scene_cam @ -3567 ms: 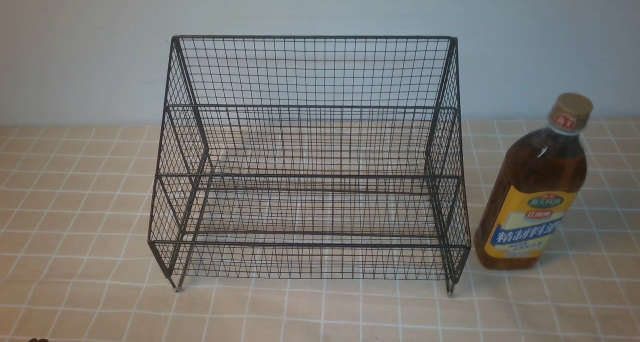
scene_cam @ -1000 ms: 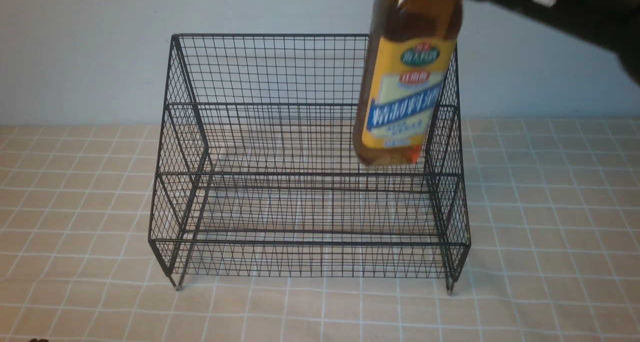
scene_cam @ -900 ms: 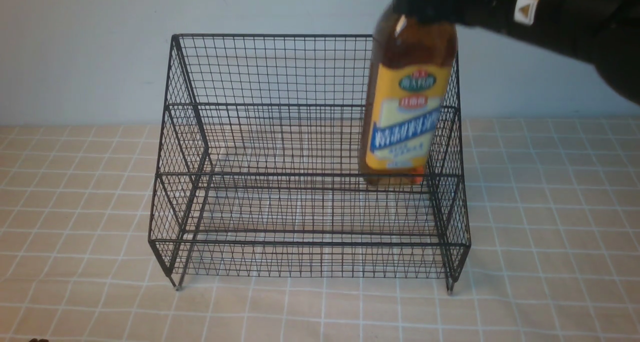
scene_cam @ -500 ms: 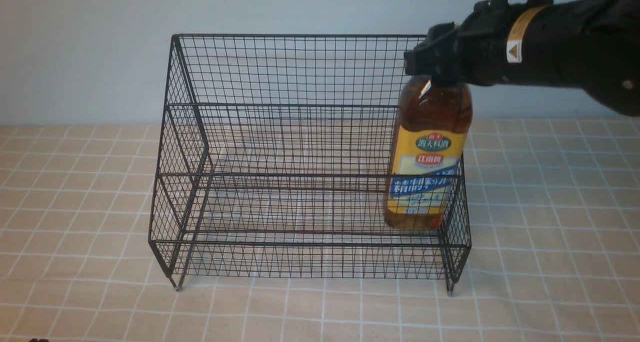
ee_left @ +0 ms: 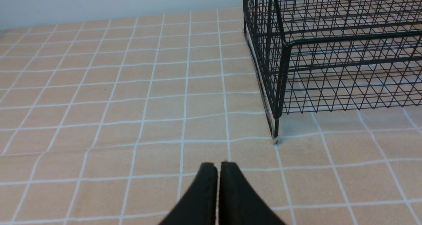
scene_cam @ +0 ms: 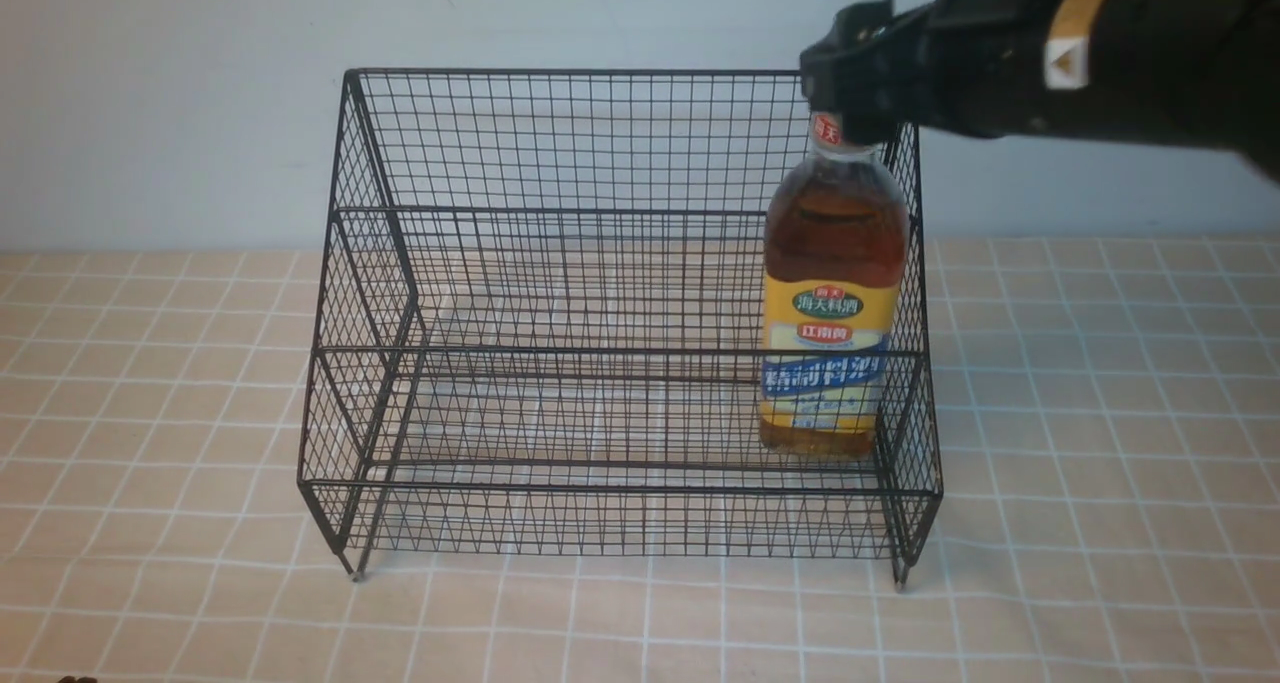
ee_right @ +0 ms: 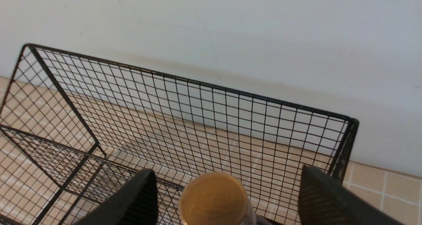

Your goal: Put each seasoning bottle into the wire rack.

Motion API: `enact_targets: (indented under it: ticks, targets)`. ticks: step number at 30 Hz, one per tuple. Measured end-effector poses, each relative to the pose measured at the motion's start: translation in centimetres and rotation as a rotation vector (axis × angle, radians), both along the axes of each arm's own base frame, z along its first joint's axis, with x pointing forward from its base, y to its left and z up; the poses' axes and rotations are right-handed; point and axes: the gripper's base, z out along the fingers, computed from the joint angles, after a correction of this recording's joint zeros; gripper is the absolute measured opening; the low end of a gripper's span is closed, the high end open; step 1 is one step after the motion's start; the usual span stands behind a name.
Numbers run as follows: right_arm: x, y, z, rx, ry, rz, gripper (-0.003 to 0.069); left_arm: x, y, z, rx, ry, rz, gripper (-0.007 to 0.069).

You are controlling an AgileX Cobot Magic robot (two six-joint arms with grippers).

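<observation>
Seasoning bottle [scene_cam: 835,293], yellow label [scene_cam: 825,363]: white Chinese characters on blue band [scene_cam: 822,373], apparently 精制料酒. Green oval [scene_cam: 828,303] and red strip [scene_cam: 824,334] above: smaller Chinese text, too blurred to confirm. Red mark [scene_cam: 826,129] on cap: illegible. Right arm [scene_cam: 1160,83]: yellow sticker [scene_cam: 1072,23] with white warning triangle [scene_cam: 1065,60].

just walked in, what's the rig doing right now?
The seasoning bottle stands upright inside the wire rack, at its right end on what looks like the lower shelf. The right gripper is open just above the bottle's cap, fingers either side and not touching. The left gripper is shut over the tablecloth, near the rack's front left foot.
</observation>
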Motion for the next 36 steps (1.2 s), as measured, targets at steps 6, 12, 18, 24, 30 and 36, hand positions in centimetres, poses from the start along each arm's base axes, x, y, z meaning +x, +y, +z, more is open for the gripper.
enact_targets:
  ticks: [6,12,18,24,30,36]
  targets:
    - [-4.5,-3.2,3.0,-0.04,0.038,-0.049,0.0459,0.0,0.0,0.0,0.0,0.0,0.0,-0.0007]
    - [-11.5,-7.6,4.6,-0.138,0.206,-0.038,0.0133,0.0,0.0,0.0,0.0,0.0,0.0,-0.0007]
    - [-20.6,-11.3,6.5,0.026,0.144,0.151,-0.0008,0.0,0.0,0.0,0.0,0.0,0.0,-0.0007]
    - [-26.6,-14.5,6.0,0.279,-0.182,0.221,-0.0012,0.0,0.0,0.0,0.0,0.0,0.0,-0.0007]
    - [-27.8,-15.5,1.9,0.456,-0.431,0.215,-0.0012,0.0,0.0,0.0,0.0,0.0,0.0,-0.0007]
    - [-26.8,-14.5,-1.8,0.469,-0.333,0.223,-0.0012,0.0,0.0,0.0,0.0,0.0,0.0,-0.0008]
